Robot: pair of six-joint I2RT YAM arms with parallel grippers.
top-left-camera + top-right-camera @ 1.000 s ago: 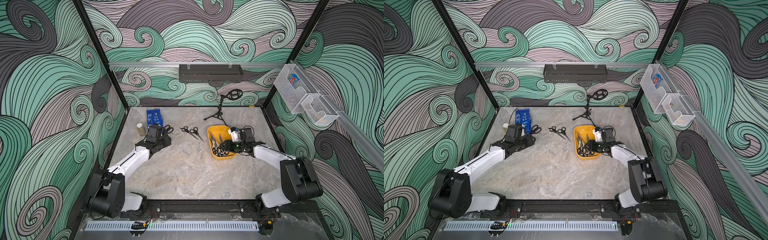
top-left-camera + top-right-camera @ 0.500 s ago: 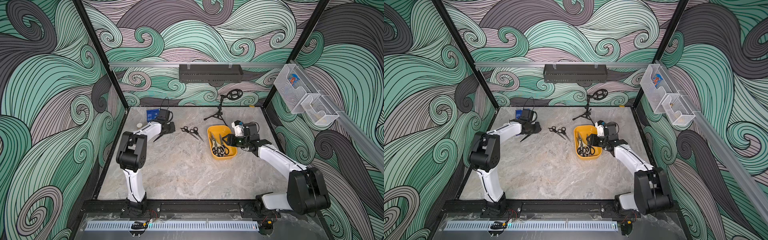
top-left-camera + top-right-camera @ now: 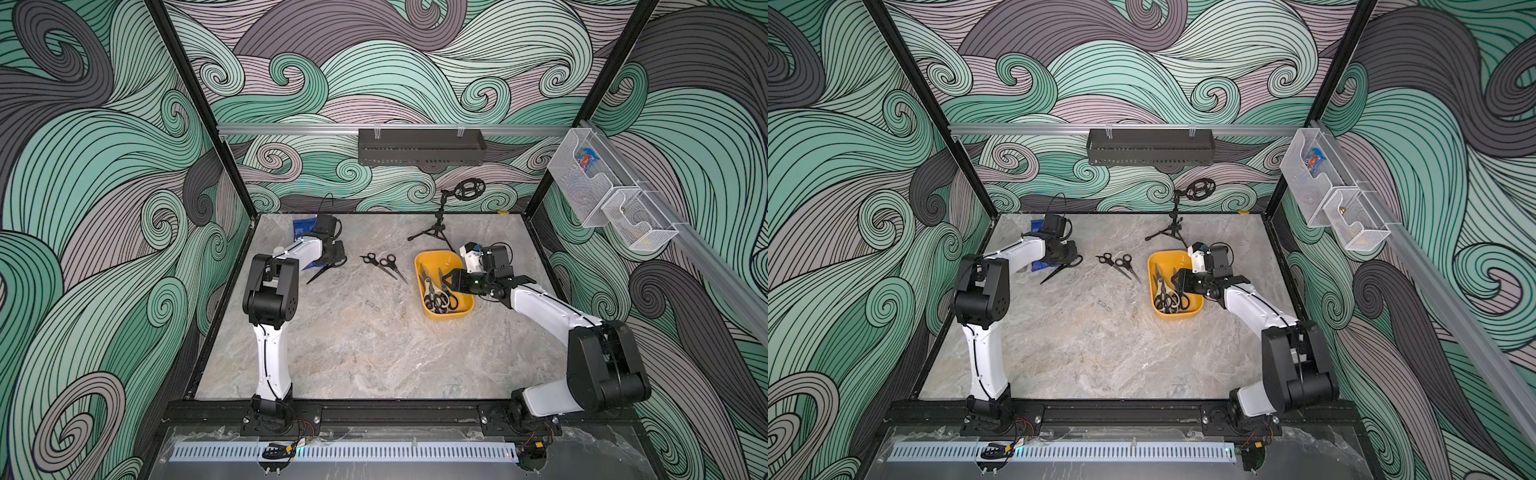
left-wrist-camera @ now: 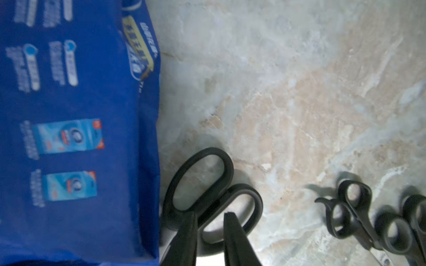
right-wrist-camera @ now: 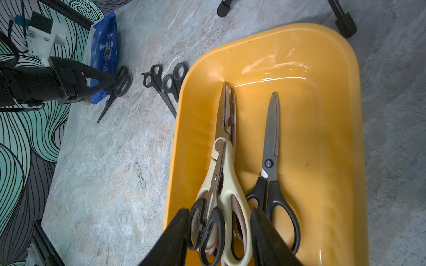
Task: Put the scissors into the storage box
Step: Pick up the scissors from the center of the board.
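Observation:
The mustard-yellow storage box (image 3: 451,313) (image 3: 1177,316) (image 5: 322,115) sits right of centre and holds several scissors (image 3: 436,291) (image 5: 227,184), cream-handled and black-handled among them. My right gripper (image 3: 444,280) (image 3: 1177,278) (image 5: 219,213) hovers open over their handles, one finger on each side. Large black scissors (image 3: 326,268) (image 3: 1061,268) (image 4: 207,184) lie on the table beside a blue packet. My left gripper (image 3: 338,261) (image 3: 1073,259) (image 4: 209,215) is part open over their handle. Two small black scissors (image 3: 384,266) (image 3: 1119,266) (image 4: 359,214) lie between the arms.
A blue packet (image 3: 302,226) (image 4: 69,115) lies at the back left, touching the large scissors. A small black tripod (image 3: 436,228) stands behind the box. A dark perforated tray (image 3: 419,145) hangs on the back wall, white mesh baskets (image 3: 602,195) on the right wall.
The left arm has raised its elbow and its gripper has narrowed over the large black scissors' handle. The right gripper has lifted slightly over the box, still open.

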